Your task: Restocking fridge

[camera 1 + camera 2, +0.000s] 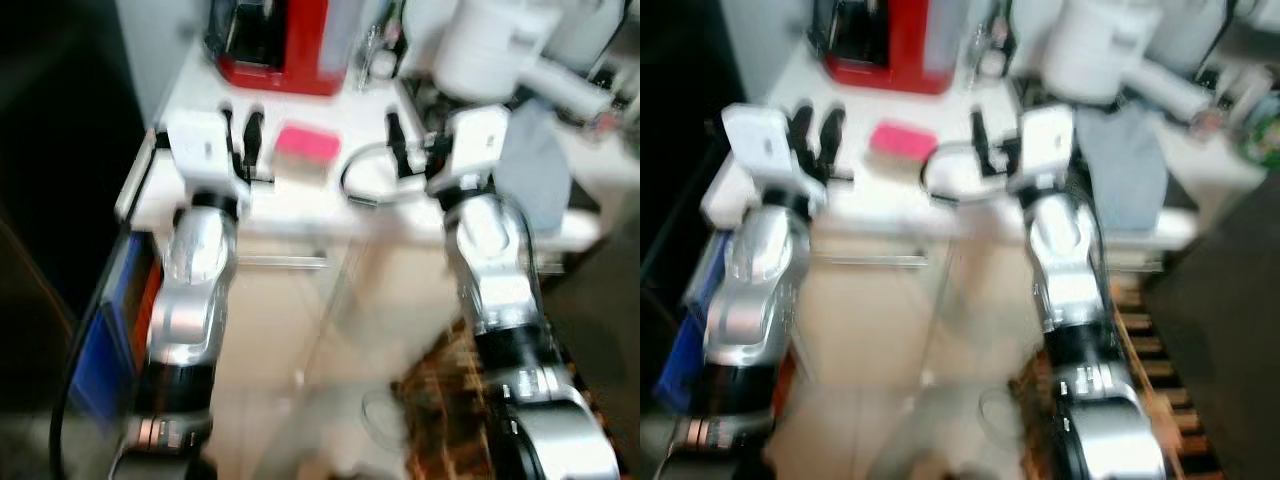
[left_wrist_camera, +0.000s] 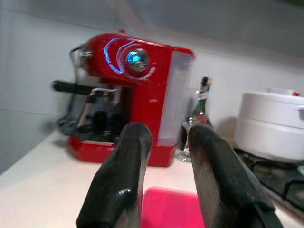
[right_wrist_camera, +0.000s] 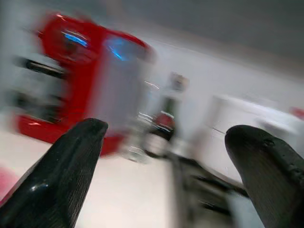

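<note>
Both arms were raised over the near edge of a white counter [image 1: 300, 210]. The left gripper [image 1: 242, 135] stood with its fingers a narrow gap apart, holding nothing; the right gripper [image 3: 166, 156] was spread wide, also empty. The pink container [image 1: 303, 148], a flat rectangular box, lay on the counter just beyond and beside the left gripper, untouched. Farther back stood a red coffee machine [image 2: 128, 95] against the wall, with a dark bottle [image 2: 198, 114] beside it and a white pot [image 2: 273, 126] over a stove grate. A grey cloth [image 1: 535, 165] hung near the right arm. Motion blur obscured the floor below and the clutter on the right of the counter.
</note>
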Controlling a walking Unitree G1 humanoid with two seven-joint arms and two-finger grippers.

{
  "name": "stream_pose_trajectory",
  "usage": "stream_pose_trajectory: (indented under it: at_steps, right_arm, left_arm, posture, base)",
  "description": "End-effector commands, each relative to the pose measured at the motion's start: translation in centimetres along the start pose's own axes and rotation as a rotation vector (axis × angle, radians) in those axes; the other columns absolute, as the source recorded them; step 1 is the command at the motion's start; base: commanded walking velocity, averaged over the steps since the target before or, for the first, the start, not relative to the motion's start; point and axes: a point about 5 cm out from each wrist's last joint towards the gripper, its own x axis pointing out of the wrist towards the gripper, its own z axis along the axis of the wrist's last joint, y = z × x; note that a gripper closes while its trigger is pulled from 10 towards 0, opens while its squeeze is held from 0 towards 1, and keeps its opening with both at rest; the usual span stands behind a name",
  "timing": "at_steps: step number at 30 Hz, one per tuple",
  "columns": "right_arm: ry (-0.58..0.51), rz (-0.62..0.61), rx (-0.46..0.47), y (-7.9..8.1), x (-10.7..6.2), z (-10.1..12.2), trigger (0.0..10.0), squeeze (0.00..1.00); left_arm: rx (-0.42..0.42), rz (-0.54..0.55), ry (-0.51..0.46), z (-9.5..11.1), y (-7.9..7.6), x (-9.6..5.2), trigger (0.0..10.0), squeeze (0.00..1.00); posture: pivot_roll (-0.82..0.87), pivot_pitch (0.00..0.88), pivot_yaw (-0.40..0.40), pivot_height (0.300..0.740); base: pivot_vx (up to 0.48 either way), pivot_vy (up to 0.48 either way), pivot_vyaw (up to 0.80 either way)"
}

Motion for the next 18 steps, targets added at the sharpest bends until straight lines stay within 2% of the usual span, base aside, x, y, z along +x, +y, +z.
stream_pose_trajectory:
  at_steps: [1,5,9,13,18]
  right_arm:
    - [-0.064,-0.002,-0.002,0.2,1.3,1.6,10.0,0.00]
    - [-0.056,-0.006,-0.024,-0.3,2.3,1.8,10.0,0.00]
    - [0.003,0.036,-0.028,0.4,2.8,0.9,10.0,0.00]
    - [0.079,0.076,-0.038,1.4,2.6,-0.6,10.0,0.00]
    - [0.160,0.019,0.023,1.1,2.1,-2.1,10.0,0.00]
  left_arm:
    - [0.030,0.032,-0.019,0.5,0.8,0.2,10.0,0.00]
    - [0.033,0.042,-0.035,0.6,0.8,0.2,10.0,0.00]
    - [0.038,0.051,-0.038,0.6,0.8,0.2,10.0,0.00]
    - [0.046,0.053,-0.040,0.6,1.0,0.2,10.0,0.00]
    - [0.069,0.072,-0.018,0.3,1.9,0.0,10.0,0.00]
  posture:
    - [0.06,0.000,-0.115,0.740]
    - [0.07,0.000,-0.118,0.740]
    - [0.08,0.000,-0.125,0.740]
    - [0.09,0.000,-0.129,0.740]
    - [0.09,0.000,-0.130,0.740]
  base:
    - [0.375,0.000,0.00]
    - [0.000,0.000,0.00]
    - [0.000,0.000,0.00]
    - [0.000,0.000,0.00]
    - [0.000,0.000,0.00]
